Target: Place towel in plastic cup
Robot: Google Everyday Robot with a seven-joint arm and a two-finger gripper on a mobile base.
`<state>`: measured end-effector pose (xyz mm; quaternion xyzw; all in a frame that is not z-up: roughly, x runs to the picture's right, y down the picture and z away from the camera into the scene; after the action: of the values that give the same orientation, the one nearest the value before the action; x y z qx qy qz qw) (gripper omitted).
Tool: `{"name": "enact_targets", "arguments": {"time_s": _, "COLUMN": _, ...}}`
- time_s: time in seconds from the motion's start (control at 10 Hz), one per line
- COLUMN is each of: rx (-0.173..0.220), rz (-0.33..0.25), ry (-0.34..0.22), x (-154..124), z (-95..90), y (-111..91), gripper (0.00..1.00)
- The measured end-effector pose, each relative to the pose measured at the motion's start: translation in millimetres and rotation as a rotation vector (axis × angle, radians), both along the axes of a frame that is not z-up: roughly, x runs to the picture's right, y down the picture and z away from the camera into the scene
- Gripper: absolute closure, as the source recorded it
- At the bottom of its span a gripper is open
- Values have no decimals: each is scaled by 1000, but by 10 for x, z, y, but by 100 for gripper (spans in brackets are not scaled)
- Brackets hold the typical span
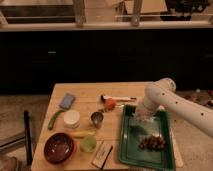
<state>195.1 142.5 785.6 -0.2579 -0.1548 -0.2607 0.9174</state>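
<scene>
My gripper (142,119) hangs at the end of the white arm (165,97), low over the far end of the green tray (131,146). A pale grey-white patch shows right at the gripper's tip; it may be the towel, but I cannot tell whether it is held or lying on the tray. A white plastic cup (71,118) stands on the left half of the wooden table (87,90). A small green cup (88,145) stands nearer the front, well left of the gripper.
A metal cup (96,119), a red bowl (58,148), a blue-grey pad (67,101), a green pod-shaped thing (53,120), an orange-red item (110,103), a white-handled utensil (121,99) and a flat packet (102,155) lie on the table. A dark cluster (152,142) lies in the tray.
</scene>
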Motion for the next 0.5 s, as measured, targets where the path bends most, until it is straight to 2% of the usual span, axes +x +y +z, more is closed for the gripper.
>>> {"name": "enact_targets", "arguments": {"time_s": 0.3, "rx": 25, "rz": -36, "ry": -44, "x": -223, "z": -115, "y": -149, "gripper": 100}}
{"name": "enact_targets", "arguments": {"time_s": 0.5, "rx": 48, "rz": -69, "ry": -86, "x": -415, "z": -256, "y": -258, "gripper": 100}}
